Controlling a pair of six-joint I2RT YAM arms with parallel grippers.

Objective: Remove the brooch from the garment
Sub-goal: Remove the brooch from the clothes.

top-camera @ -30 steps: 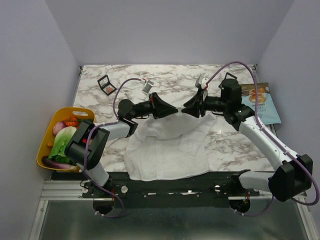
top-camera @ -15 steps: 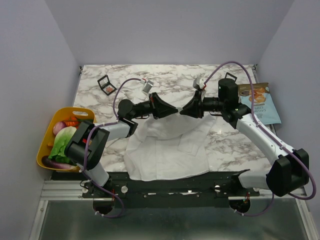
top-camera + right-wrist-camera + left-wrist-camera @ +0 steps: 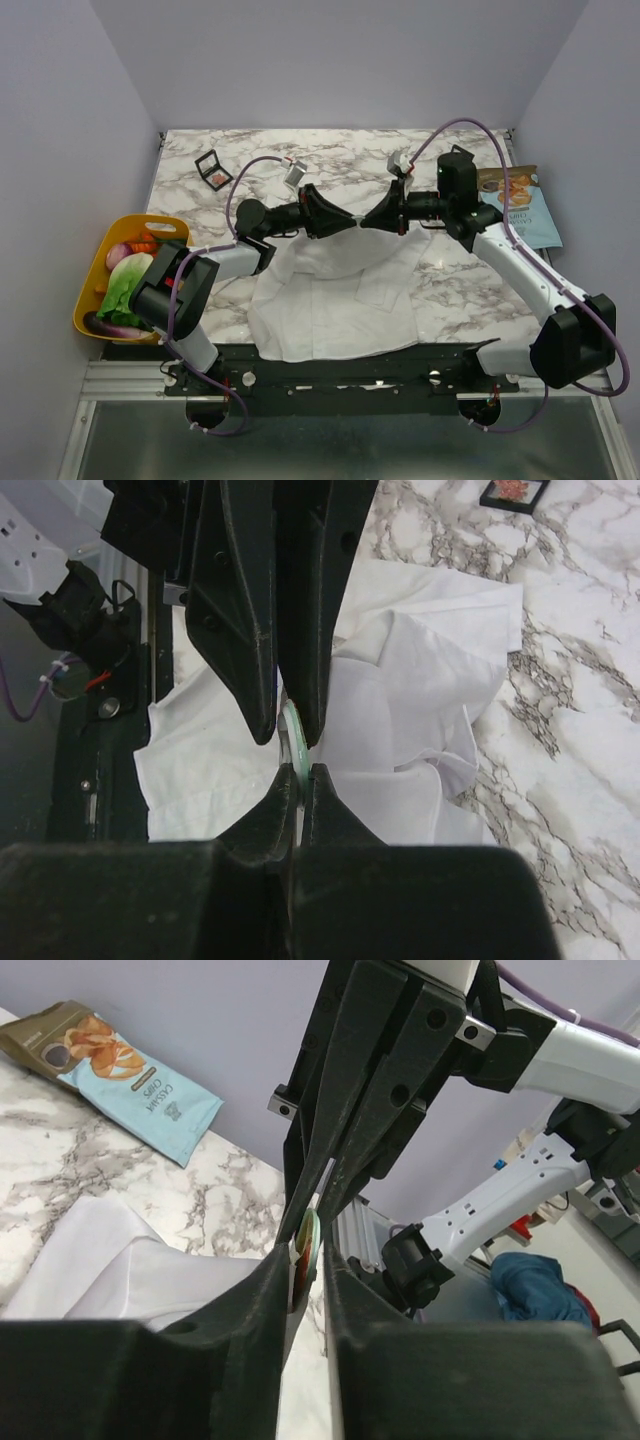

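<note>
The white garment [image 3: 330, 290] lies rumpled near the table's front, with a fold pulled up to where both grippers meet tip to tip. The brooch [image 3: 306, 1245], a small green and orange-red disc, stands edge-on between the fingertips. My right gripper [image 3: 366, 222] reaches in from the right and is shut on the brooch [image 3: 293, 730], pinching its lower rim. My left gripper [image 3: 350, 220] comes from the left. In its wrist view the left gripper [image 3: 305, 1260] has its jaws slightly parted, the brooch and cloth lying against one finger and a thin gap at the other.
A yellow basket [image 3: 90, 290] of vegetables hangs off the table's left edge. A black makeup palette [image 3: 213, 169] lies at the back left. A blue snack bag [image 3: 515, 205] rests at the right edge. Two small silvery wrist cameras sit on the grippers.
My right gripper has closed onto the brooch. The left jaws have parted a little. Both arms stay tip to tip above the garment.
</note>
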